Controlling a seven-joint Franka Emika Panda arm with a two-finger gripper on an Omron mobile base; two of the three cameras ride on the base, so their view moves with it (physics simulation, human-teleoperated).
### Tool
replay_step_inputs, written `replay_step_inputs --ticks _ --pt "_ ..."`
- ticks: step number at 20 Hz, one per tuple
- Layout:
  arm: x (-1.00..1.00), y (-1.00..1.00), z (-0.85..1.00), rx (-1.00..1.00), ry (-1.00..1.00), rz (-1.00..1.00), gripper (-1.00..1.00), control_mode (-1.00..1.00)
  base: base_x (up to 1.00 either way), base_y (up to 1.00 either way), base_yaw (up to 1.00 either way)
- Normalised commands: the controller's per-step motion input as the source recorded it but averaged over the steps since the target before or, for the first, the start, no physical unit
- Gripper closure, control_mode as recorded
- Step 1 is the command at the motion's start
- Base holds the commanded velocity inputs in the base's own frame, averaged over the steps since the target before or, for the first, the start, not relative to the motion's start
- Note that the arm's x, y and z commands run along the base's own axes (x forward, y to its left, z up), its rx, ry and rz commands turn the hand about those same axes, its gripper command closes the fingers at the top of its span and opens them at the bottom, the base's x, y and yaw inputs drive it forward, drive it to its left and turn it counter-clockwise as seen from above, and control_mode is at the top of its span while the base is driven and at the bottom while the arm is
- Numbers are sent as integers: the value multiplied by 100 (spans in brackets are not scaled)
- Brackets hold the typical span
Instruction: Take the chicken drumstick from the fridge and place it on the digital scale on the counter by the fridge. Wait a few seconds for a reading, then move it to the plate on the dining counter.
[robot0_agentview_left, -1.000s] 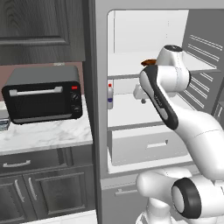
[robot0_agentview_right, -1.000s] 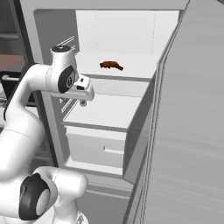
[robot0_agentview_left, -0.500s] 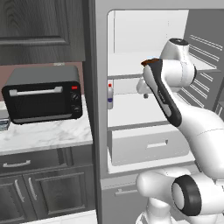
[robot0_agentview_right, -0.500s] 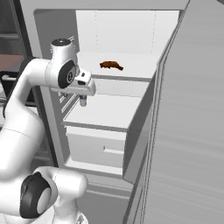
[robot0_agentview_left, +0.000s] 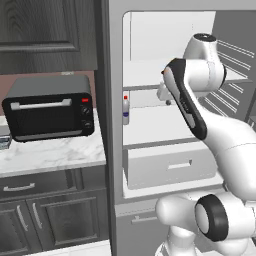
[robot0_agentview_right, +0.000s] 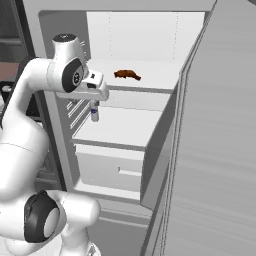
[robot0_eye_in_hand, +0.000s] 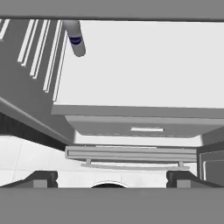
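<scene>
The fridge stands open, its door swung out to the right. The drumstick lies on the upper shelf, about midway back. A small bottle stands on the shelf below, at its left edge, with the drawer under it. Left of the fridge, a toaster oven sits on the counter, above the cabinets.

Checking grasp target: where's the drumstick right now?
Right base view: the chicken drumstick lies on the fridge's upper shelf, right of the gripper, above the small bottle.
</scene>
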Motion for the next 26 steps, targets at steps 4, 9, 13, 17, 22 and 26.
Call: replay_step_inputs --ticks 4,9,13,17,22,26 --pt "-33 -24 9 0 -14 0 -100 -100 0 0 0" --pt "-31 -50 5 0 -17 6 -100 -100 0 0 0" --pt "-3 -43 16 -4 -9 11 -100 -100 0 0 0" --pt "34 -27 30 -6 -2 11 -100 -100 0 0 0" --pt "62 -30 38 -4 -1 11 -100 -100 0 0 0" --pt "74 -29 35 -3 0 13 -100 -100 0 0 0"
